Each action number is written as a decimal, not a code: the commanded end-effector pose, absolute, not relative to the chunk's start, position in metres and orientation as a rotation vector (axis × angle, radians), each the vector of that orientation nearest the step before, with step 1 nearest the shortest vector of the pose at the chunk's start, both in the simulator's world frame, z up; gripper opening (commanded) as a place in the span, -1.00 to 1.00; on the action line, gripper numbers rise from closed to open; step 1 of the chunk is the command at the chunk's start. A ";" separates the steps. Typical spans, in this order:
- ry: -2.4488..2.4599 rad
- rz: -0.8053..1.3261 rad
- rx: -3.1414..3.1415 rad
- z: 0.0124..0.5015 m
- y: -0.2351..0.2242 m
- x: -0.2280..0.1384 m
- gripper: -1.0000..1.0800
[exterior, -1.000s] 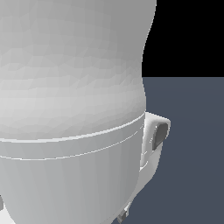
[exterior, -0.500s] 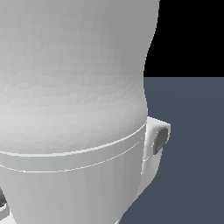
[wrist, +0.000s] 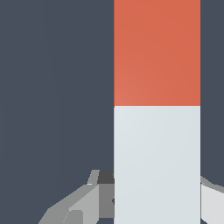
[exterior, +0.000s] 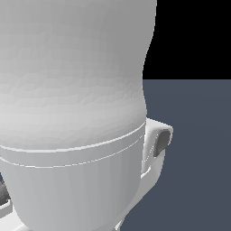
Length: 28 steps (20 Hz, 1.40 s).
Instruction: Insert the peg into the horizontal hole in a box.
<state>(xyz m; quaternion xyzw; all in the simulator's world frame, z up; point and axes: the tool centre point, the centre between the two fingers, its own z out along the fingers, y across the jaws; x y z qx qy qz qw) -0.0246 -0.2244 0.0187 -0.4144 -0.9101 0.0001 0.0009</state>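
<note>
In the wrist view the peg fills a broad strip, its long axis running from six to twelve o'clock, white half nearest the gripper, orange-red half pointing away. One finger sits on each side of the white half, clamped on it. Bare dark floor lies open alongside. The exterior view shows only the arm, close up.

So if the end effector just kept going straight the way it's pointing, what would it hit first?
The peg. In the wrist view it fills the line ahead of the end effector, its white half nearest, with a finger on either side. Whether they already touch it is unclear. Only dark floor shows beyond.
</note>
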 end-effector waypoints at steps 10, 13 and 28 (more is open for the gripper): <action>-2.798 0.000 -1.427 0.026 -0.172 -0.034 -1.00; -2.770 0.000 -1.481 0.029 -0.149 -0.037 -1.00; -2.605 -0.001 -1.756 0.044 -0.027 -0.035 -1.00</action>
